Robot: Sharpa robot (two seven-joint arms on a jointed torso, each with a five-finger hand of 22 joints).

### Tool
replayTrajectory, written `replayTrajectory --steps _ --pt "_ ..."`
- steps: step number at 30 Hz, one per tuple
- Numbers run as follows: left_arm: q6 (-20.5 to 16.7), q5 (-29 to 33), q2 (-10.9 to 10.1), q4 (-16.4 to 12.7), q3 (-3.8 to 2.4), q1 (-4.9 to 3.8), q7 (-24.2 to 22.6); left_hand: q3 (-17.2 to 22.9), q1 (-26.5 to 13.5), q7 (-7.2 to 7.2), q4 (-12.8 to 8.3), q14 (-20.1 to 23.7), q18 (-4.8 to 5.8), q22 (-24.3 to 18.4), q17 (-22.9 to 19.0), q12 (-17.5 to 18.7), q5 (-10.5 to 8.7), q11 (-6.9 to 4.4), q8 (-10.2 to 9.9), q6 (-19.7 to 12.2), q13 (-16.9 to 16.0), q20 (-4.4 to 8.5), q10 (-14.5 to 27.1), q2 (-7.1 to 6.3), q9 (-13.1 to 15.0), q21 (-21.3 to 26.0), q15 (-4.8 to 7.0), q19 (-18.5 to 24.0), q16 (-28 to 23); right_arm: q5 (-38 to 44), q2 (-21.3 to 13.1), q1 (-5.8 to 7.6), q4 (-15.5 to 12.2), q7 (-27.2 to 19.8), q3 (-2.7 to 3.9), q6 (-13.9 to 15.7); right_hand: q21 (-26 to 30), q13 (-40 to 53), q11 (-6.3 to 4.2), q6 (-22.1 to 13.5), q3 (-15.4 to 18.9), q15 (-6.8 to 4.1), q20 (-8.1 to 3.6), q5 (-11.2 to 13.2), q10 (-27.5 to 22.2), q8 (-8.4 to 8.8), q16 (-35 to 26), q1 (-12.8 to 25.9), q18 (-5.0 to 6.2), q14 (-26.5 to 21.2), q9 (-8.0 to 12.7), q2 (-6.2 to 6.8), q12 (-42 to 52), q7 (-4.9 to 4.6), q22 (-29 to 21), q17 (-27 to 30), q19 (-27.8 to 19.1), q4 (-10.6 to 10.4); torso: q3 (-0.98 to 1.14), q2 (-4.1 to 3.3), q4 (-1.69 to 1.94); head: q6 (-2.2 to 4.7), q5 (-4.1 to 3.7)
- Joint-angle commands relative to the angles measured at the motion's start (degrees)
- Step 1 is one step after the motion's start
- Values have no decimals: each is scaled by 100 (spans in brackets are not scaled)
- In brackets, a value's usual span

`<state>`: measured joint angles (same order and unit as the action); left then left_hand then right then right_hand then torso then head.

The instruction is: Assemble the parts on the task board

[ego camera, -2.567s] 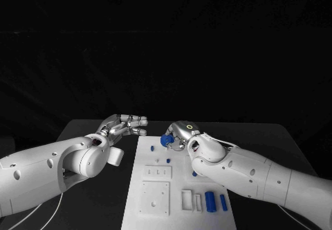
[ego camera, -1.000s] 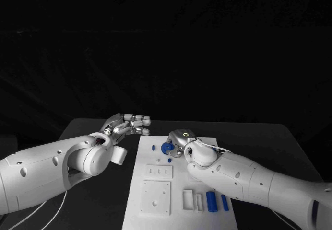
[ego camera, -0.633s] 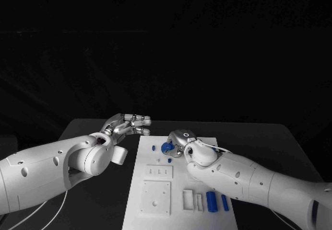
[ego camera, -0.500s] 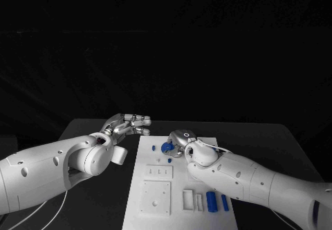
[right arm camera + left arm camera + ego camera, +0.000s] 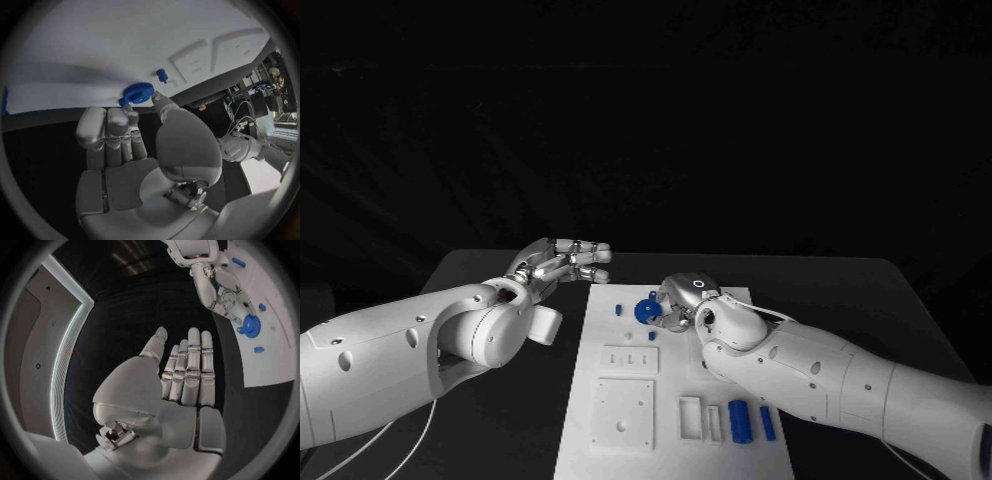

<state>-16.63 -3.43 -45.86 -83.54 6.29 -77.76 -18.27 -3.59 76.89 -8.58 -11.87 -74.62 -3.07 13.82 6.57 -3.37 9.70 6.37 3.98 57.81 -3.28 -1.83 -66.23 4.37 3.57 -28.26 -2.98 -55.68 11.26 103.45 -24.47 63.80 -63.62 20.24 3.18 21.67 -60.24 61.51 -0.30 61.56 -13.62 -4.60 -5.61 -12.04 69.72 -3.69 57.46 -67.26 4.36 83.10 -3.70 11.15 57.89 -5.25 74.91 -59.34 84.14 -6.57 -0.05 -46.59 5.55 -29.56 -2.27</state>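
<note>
Beside task board (image 5: pixel 625 440), open left hand (image 5: pixel 570 260), black table (image 5: pixel 473 270)

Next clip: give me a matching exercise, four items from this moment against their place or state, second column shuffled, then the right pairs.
Items:
1. Silver left hand
2. Silver right hand
3. Blue round gear-like part
4. Two blue cylindrical parts

Places or states:
A. Lying side by side on the white task board near its front right corner
B. Holds nothing, over the black table beside the board's far left corner
C. Pinched between fingertips over the board's far end
D. Holds a part

Pairs: 1-B, 2-D, 3-C, 4-A
</note>
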Motion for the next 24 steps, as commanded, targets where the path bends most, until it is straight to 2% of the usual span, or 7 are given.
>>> replayTrajectory --steps 1,6,11,16,18,22,24 --pt "50 -15 -15 -31 -4 -6 -31 -10 28 15 27 30 -13 -6 -7 -6 -11 -4 -17 -35 -10 -18 30 -6 8 -24 -11 24 19 -35 -81 -2 -108 55 -1 137 -23 4 -7 36 -9 24 22 -24 16 9 31 34 -28 6 4 4 38 4 795 -9 183 -30 22 -5 -10 4 6" --pt "46 -15 -49 -43 -4 -6 -33 -10 28 15 27 30 -13 -6 -7 -6 -11 -4 -17 -35 -10 -18 30 -6 8 -24 -11 24 19 -70 -300 -1 -356 59 33 487 -118 33 -17 54 -125 17 13 -110 59 11 75 -29 -39 14 6 44 77 8 816 -39 206 3 13 -1 -4 26 -13" --pt "43 -15 -89 -42 -4 -6 -35 -9 37 12 30 31 -14 -26 -8 -4 -10 0 -16 -41 -9 -21 42 -17 9 -29 -12 25 16 -250 -745 2 -797 -61 249 651 -161 50 -21 78 -212 13 11 -77 78 11 97 -134 -44 13 6 74 95 10 824 -50 208 107 40 8 -40 44 -3" --pt "69 -15 -99 -12 -3 -4 -45 -7 41 13 28 32 -14 -29 -9 -7 -9 -3 -14 -34 -10 -21 34 -15 9 -31 -12 28 15 -890 -1268 3 -1099 -815 572 347 -40 14 4 39 -257 26 24 -19 29 12 23 -476 -36 -7 8 38 40 -27 796 10 153 392 76 27 -90 72 -20" --pt "90 -15 -98 18 -2 -2 -56 -5 43 16 26 34 -13 -30 -10 -8 -7 -5 -13 -29 -10 -21 23 -13 9 -31 -11 31 13 -1260 -1493 3 -1149 -1195 670 163 124 -6 22 17 -147 35 34 -192 -3 14 -18 -641 -20 -13 9 0 13 -44 758 26 106 600 95 36 -112 81 -23" --pt "121 -17 -92 97 -2 5 -79 -1 41 24 19 39 -9 -31 -11 -6 -6 -25 -13 -16 -9 -18 -48 -6 9 -33 -6 38 10 -1759 -1807 3 -1078 -1756 770 -98 89 -7 26 -16 41 43 40 -508 -22 13 10 -784 -27 -11 9 -67 10 -60 772 -28 107 845 134 64 -153 81 -28" --pt "136 -31 -91 135 -2 9 -90 2 38 28 13 40 -5 -32 -11 -6 -2 -41 -14 -13 -8 -14 -107 1 9 -34 -1 43 10 -1911 -1919 3 -981 -1970 799 -221 77 -22 30 -30 413 48 48 -609 -31 13 19 -847 -26 -15 9 -227 -6 -67 774 -70 102 1000 151 73 -161 81 -27"
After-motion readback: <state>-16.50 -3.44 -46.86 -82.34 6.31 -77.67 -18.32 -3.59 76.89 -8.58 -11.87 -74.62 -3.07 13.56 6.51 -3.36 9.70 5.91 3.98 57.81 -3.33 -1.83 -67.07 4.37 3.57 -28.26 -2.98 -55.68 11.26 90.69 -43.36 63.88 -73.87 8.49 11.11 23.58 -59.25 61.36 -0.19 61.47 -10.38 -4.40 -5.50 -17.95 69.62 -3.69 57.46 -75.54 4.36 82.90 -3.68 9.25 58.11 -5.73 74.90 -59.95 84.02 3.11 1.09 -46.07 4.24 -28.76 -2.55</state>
